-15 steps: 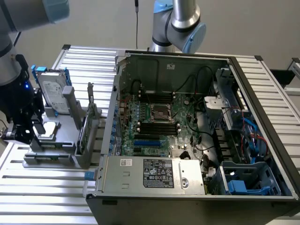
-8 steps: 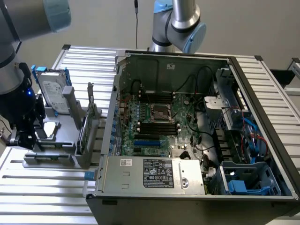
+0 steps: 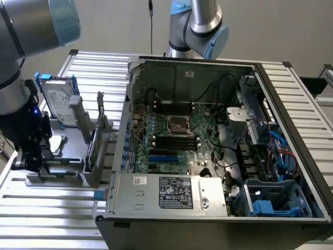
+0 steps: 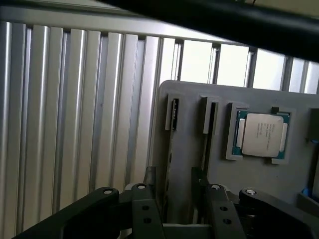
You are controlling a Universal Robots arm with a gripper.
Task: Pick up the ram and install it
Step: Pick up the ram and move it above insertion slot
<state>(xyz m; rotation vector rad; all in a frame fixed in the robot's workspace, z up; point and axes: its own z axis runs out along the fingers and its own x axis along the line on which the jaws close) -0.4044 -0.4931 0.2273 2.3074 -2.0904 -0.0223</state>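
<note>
Over the grey slotted plastic holder (image 4: 192,99), my black two-fingered claw (image 4: 174,177) stands apart, astride the thin dark-edged ram stick (image 4: 171,144), which sits edge-up in its slot. Nothing gripped yet, I judge; lifting and installing both remain.

The arm (image 3: 13,88) points straight down, its fingers (image 4: 147,209) spread wide apart.
</note>
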